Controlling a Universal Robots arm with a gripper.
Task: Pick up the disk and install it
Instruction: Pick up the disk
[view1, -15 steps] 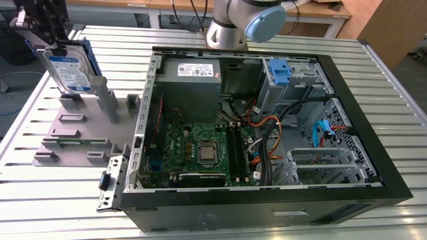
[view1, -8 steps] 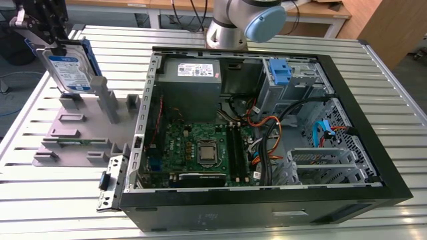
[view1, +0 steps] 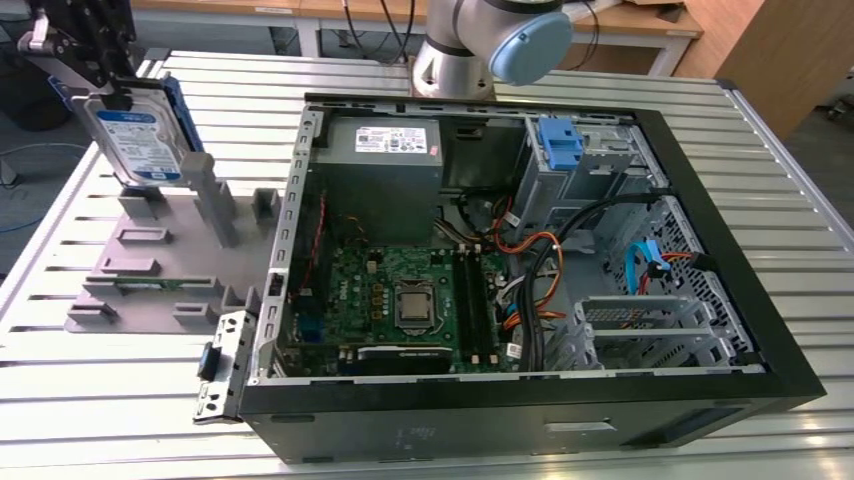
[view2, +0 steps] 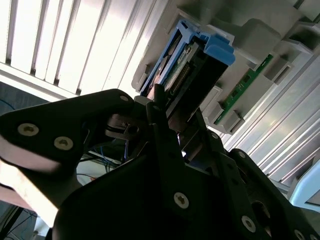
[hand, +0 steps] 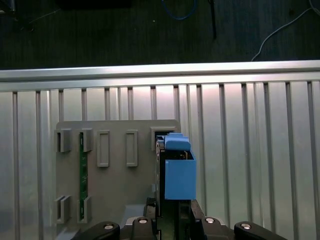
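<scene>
The jaws are clamped on the upper end of the disk (view1: 140, 140), which stands upright directly below them with its blue bracket (hand: 179, 175) along one edge. Just beneath is the grey holder (view1: 147, 270); whether the disk's lower edge touches it I cannot tell. A green circuit strip (hand: 83, 170) sits in another slot. The holder rests on the slatted worktop (view1: 120, 400), and the open computer case (view1: 534, 410) lies well off to the jaws' side.

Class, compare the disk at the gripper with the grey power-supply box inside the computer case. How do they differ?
The disk stands on edge in the gripper, outside the case; the power-supply box sits inside the case. The disk is a thin slab; the power-supply box is bulkier. The disk has a blue bracket; the power-supply box has none. Both carry labels.
</scene>
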